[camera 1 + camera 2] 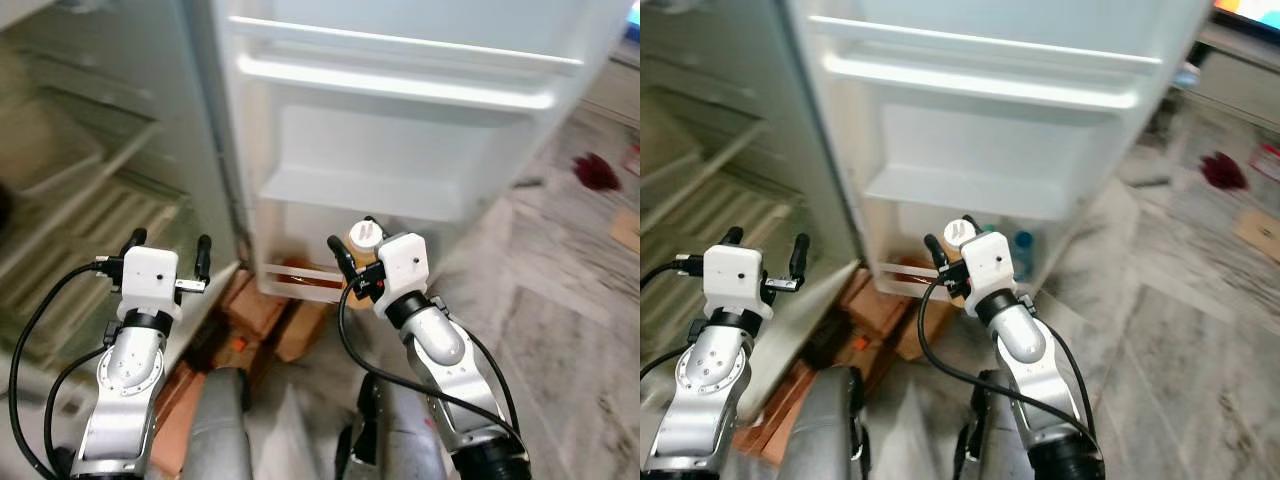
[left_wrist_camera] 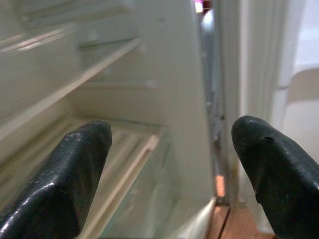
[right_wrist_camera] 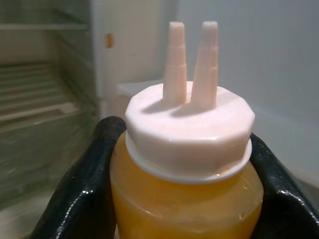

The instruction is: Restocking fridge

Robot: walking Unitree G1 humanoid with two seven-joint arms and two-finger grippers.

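Fridge (image 1: 120,150) stands open ahead of me; its white door (image 1: 400,120) is swung wide, moulded plastic with two rails across the upper part and a shelf lip lower down. Interior looks pale, with ribbed glass or plastic shelves (image 2: 75,79), blurred. Floor (image 1: 560,300) is grey-veined marble tile; a dark red smear sits on it off to my right. Brown cardboard boxes (image 1: 270,310) lie at the foot of the door.

Right gripper (image 3: 179,189) is closed around a squeeze bottle (image 3: 187,194): translucent body, orange-yellow contents, glossy white faceted cap with two tapered nozzles. Black fingers (image 3: 79,189) press either side of the shoulder, just under the cap. Bottle is upright, held low before the bottom door bin.

Left gripper (image 1: 168,254) hovers at the fridge's lower edge, fingers spread wide, nothing between them. Fingertips (image 2: 70,169) are textured black rubber.
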